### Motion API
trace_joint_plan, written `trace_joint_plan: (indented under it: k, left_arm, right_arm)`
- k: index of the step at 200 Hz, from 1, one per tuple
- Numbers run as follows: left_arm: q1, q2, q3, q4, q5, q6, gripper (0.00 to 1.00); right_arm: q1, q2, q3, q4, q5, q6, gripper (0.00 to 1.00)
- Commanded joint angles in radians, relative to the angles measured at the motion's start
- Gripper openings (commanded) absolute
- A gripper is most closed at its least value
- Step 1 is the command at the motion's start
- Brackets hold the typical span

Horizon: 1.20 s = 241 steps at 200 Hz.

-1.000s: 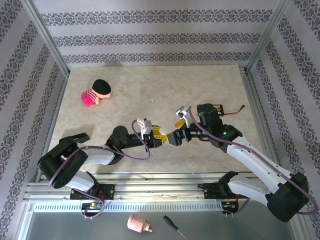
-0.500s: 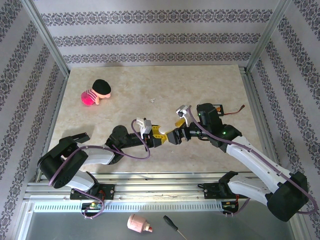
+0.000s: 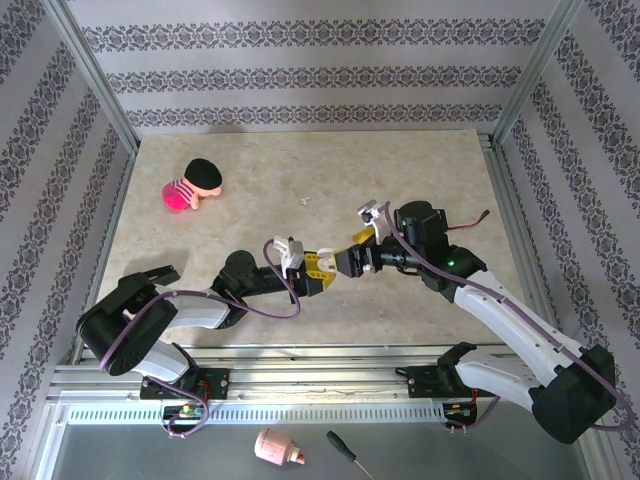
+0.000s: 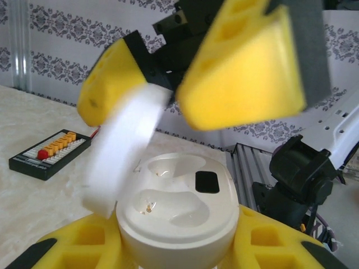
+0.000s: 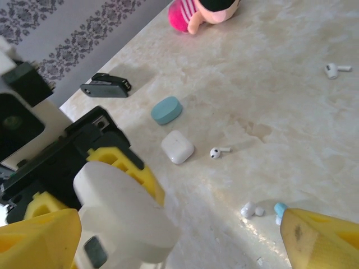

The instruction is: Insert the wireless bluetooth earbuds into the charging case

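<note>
The white charging case (image 4: 179,216) stands upright in my left gripper (image 4: 179,252), whose yellow fingers (image 4: 67,249) are shut on its body. Its lid (image 4: 126,157) is tipped open, and both wells look empty. My right gripper (image 4: 179,84) hangs open just above the case, one finger (image 4: 112,89) against the lid. In the top view the two grippers (image 3: 313,270) (image 3: 346,262) meet mid-table. Earbuds lie loose on the table: a white one (image 5: 219,152), another white one (image 5: 332,70), a small white one (image 5: 251,210) and a pale blue one (image 5: 279,208) beside my right finger (image 5: 320,241).
A teal case (image 5: 166,110) and a white case (image 5: 178,147) lie on the table beyond the held case. A black clip-like item (image 5: 105,87) and a pink plush toy (image 3: 192,183) sit farther off. A black board with orange parts (image 4: 50,154) lies at the right.
My right gripper has shifted slightly forward, closing in over the case held by the left gripper. The left arm has stayed put.
</note>
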Motion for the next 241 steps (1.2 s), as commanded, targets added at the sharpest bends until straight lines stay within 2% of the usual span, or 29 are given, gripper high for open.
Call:
trace_joint_plan:
  k: [1,26,49,94,109,126,157,179,198,220,241]
  left_arm:
    - [0.004,-0.008,0.006,0.055,0.037,0.024,0.28]
    - [0.003,-0.012,0.002,0.059,0.031,0.028,0.28]
    - [0.004,-0.009,-0.010,0.061,0.003,0.040,0.28]
    - [0.037,-0.015,-0.037,0.078,-0.029,0.047,0.28]
    - [0.055,-0.030,-0.046,0.076,-0.031,0.050,0.28]
    - [0.080,-0.056,-0.054,0.049,-0.030,0.060,0.28]
    - [0.119,-0.118,-0.072,-0.011,-0.025,0.088,0.28]
    - [0.124,-0.166,-0.068,-0.091,-0.021,0.125,0.28]
    - [0.124,-0.191,-0.068,-0.129,-0.023,0.147,0.29]
    - [0.124,-0.203,-0.065,-0.144,-0.018,0.155,0.29]
    - [0.123,-0.198,-0.063,-0.140,-0.012,0.152,0.28]
  right_arm:
    - [-0.011,0.008,0.032,0.009,0.026,0.021,0.91]
    - [-0.017,0.006,0.033,0.007,0.019,0.023,0.91]
    - [-0.020,-0.021,0.024,0.038,-0.043,0.032,0.92]
    - [-0.059,-0.144,-0.025,0.118,-0.093,0.077,0.94]
    - [-0.095,-0.180,-0.055,0.149,-0.065,0.127,0.93]
    - [-0.143,-0.204,-0.084,0.148,0.030,0.204,0.92]
    - [-0.257,-0.166,-0.102,0.030,0.161,0.353,0.87]
    - [-0.313,-0.092,-0.111,-0.035,0.152,0.408,0.87]
    - [-0.319,-0.032,-0.133,-0.031,0.147,0.416,0.86]
    - [-0.316,0.034,-0.156,-0.010,0.157,0.407,0.78]
    - [-0.301,0.104,-0.161,-0.019,0.204,0.397,0.62]
